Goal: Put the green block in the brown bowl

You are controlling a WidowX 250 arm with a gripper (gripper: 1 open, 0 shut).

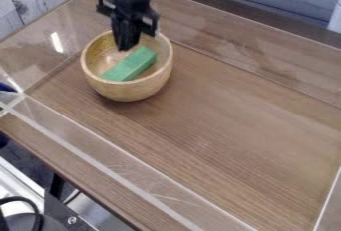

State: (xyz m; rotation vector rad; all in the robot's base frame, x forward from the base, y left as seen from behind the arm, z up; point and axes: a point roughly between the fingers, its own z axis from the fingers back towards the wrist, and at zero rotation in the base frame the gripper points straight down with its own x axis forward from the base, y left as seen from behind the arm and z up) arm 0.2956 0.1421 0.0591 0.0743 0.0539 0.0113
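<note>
One goal of the task looks met already: the small flat bar of matte green, the green block (130, 66), lies inside the round, deep bowl of light tan wood, the brown bowl (91, 79). It rests aslant on the bowl's floor, its long axis running from about 1 o'clock to 7 o'clock. The bowl sits toward 10 o'clock on the brown wood-grain table (226, 125).

The black gripper (131, 44) hangs from the arm at 12 o'clock and points straight down. Its fingertips dip past the rim at the 12 o'clock side of the bowl, right at the block's far end. The fingers are clenched together with no gap showing. Whether they pinch the end of the block or only press beside it cannot be told from this view, and the block is not lifted.

My reading is that the step in hand is the close of the placement, or a fresh nip at the block. The next move calls for a clean vertical lift clear of the thick rim, with the fingers let go first if they do hold the bar — a sideways pull could tip or drag the bowl
</note>
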